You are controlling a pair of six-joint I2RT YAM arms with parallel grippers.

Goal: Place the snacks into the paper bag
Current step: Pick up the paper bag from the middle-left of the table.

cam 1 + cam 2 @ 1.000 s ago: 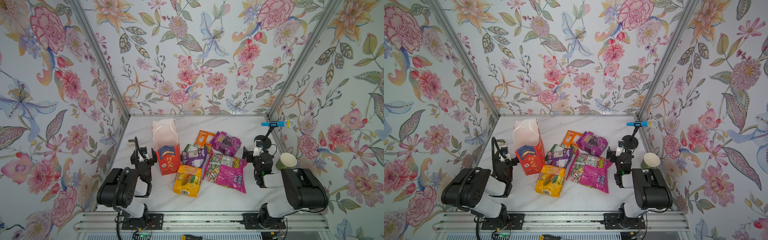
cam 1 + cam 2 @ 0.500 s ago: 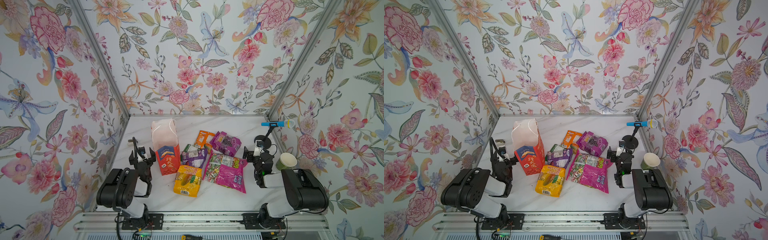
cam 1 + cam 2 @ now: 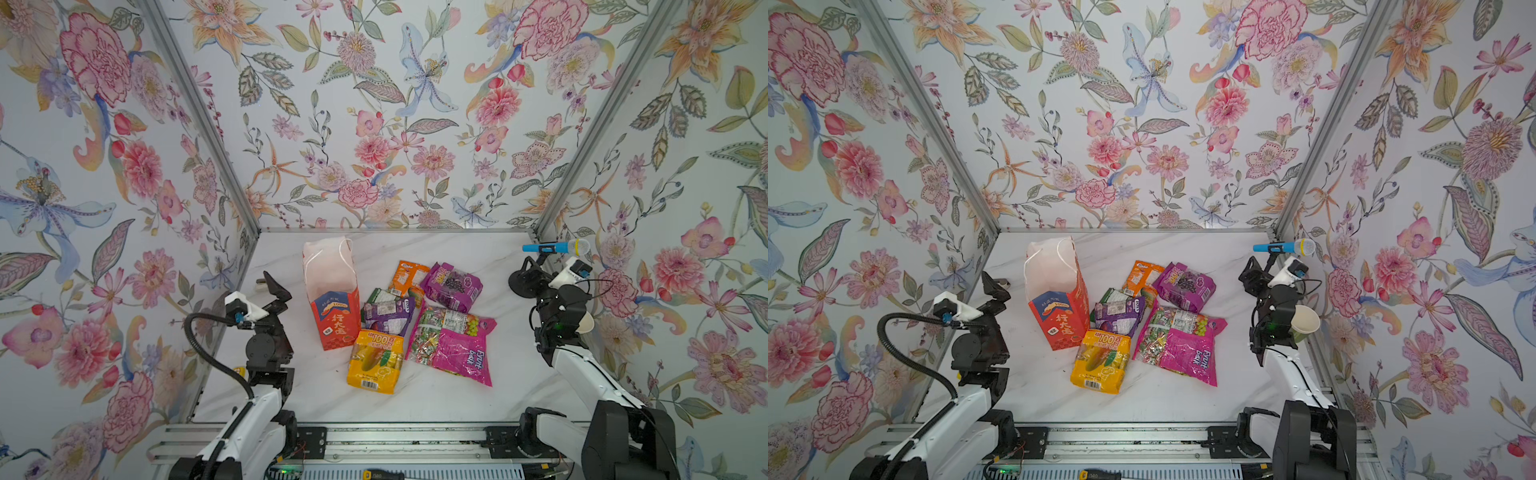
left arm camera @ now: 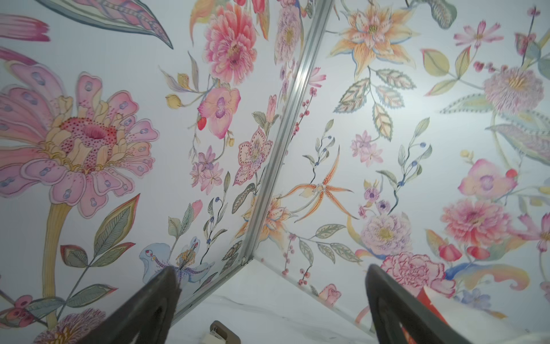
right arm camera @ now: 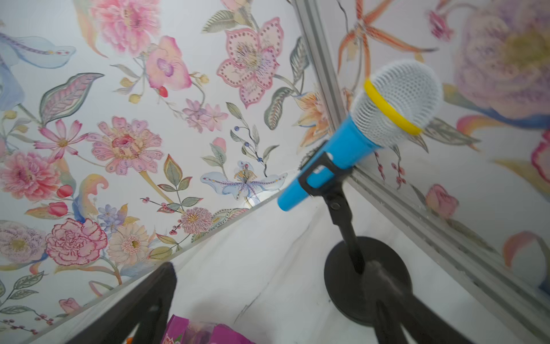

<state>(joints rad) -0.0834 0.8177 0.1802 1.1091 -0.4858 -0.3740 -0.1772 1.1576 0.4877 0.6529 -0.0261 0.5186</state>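
- Plainly set up for drops from above, the paper bag [image 3: 336,320] stands upright, mouth open, just inward of the left gripper [image 4: 270,268], whose jaws are wide apart and empty.
- Between the bag and the right gripper [image 5: 272,265] the snacks lie flat, none bagged: magenta packet [image 3: 459,357], yellow-orange packet [image 3: 374,361], purple packets [image 3: 451,286], small orange packet [image 3: 409,272], and a green packet [image 3: 377,295] partly covered.
- That right gripper, jaws also apart and empty, faces a microphone stand [image 5: 366,277] directly ahead, likely a nuisance when swinging inward.
- Close beside its wrist sits a green paper cup [image 3: 1306,322], which could be knocked.
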